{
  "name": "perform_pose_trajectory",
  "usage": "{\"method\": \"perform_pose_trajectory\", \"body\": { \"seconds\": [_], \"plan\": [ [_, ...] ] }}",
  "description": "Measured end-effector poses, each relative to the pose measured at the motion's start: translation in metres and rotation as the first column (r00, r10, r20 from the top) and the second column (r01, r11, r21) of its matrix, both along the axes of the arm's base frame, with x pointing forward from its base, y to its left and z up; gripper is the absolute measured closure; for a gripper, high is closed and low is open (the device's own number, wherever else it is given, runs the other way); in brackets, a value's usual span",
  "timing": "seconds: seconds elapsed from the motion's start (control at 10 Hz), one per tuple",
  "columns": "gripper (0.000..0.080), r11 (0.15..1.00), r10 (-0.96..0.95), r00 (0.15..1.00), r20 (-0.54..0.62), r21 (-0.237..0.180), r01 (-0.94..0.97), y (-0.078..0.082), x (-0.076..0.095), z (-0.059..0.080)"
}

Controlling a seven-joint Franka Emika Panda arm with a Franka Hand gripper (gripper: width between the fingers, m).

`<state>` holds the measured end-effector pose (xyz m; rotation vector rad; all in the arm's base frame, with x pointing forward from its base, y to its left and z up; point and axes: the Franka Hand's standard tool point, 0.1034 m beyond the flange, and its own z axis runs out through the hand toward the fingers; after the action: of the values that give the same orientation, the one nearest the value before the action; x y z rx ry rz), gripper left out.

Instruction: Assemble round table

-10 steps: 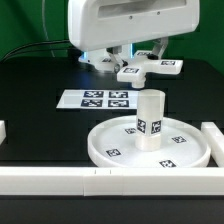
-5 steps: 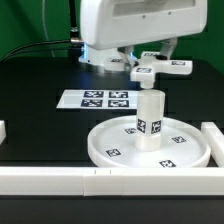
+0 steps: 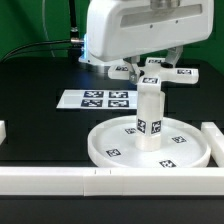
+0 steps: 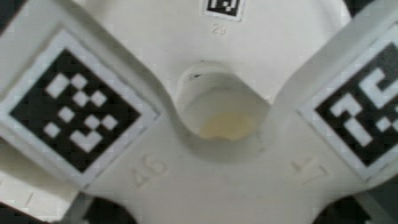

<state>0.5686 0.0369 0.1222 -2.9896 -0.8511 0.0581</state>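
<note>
post [image 3: 150, 118] stood upright in the disc [image 3: 105, 152] hub, gripper [image 3: 152, 66] clenched on the cross piece [image 3: 160, 79] hovering just above the post, cross not yet fitted.

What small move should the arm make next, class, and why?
Probably nudge the cross slightly toward the exterior view's left, then lower it. The tool holds the cross in the air just above the post, which stands upright in the middle of the disc. The cross looks a little off-centre over the post.
</note>
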Motion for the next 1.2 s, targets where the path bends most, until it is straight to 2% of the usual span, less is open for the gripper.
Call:
{"method": "perform_pose_trajectory", "body": {
  "seconds": [0.3, 0.5, 0.6, 1.2],
  "plan": [
    [0.0351, 1.000, -0.007, 1.000, 0.025, 0.000, 0.007, -0.001, 0.000, 0.000],
    [0.0351, 1.000, -0.021, 0.999, 0.039, 0.001, 0.020, 0.001, -0.010, -0.001],
    [0.0351, 1.000, -0.019, 0.999, 0.034, 0.001, 0.019, 0.002, -0.015, -0.003],
    [0.0351, 1.000, -0.014, 1.000, 0.015, 0.000, 0.014, 0.003, -0.020, -0.014]
  ]
}}
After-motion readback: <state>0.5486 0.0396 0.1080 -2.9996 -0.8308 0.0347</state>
